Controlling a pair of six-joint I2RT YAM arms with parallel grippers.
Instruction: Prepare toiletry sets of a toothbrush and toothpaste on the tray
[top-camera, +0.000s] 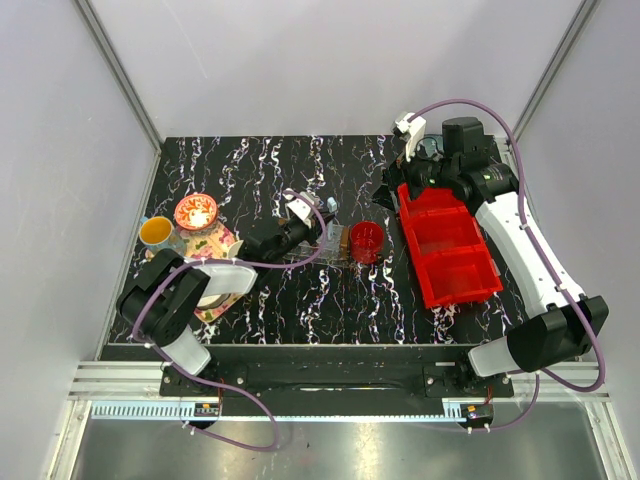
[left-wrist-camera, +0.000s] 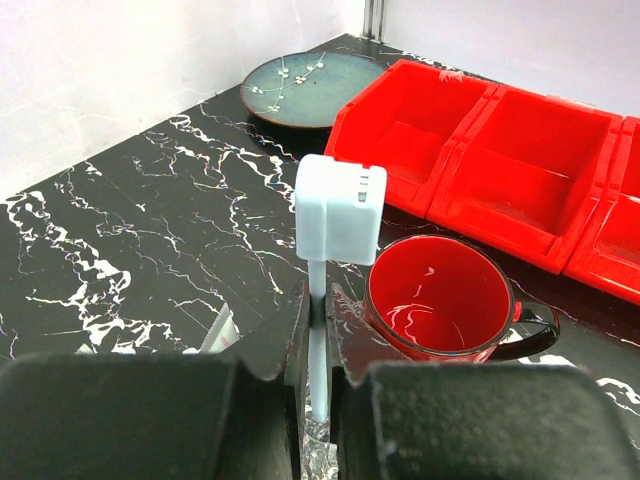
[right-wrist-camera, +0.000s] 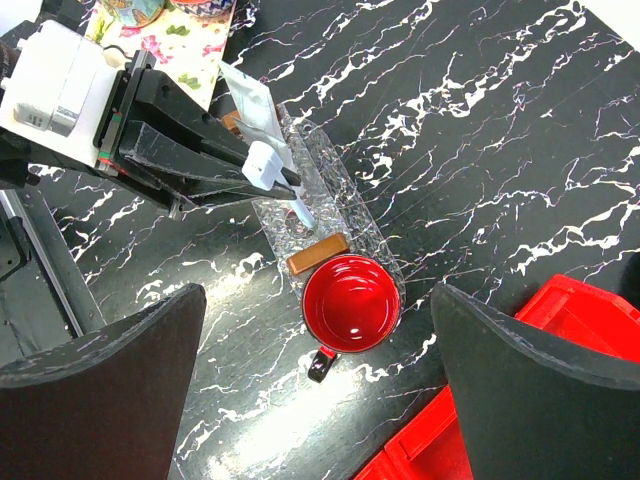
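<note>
Left jaws clamp the toothbrush (left-wrist-camera: 317, 300) over the tray (right-wrist-camera: 350, 205) — right jaws gape wide

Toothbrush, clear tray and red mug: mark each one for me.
toothbrush (left-wrist-camera: 338, 208), left wrist view, on its boxy pale-blue head.
clear tray (right-wrist-camera: 316, 251), right wrist view, on its brown end handle.
red mug (left-wrist-camera: 432, 305), left wrist view, on its inside bottom.

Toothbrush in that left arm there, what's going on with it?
The left arm grips a pale toothbrush in its shut jaws, capped head up and lower end down in the clear tray, which sits beside a red mug. A white toothpaste tube seems to lie at the tray's end away from the mug. The right arm hangs above, jaws open and holding nothing.
</note>
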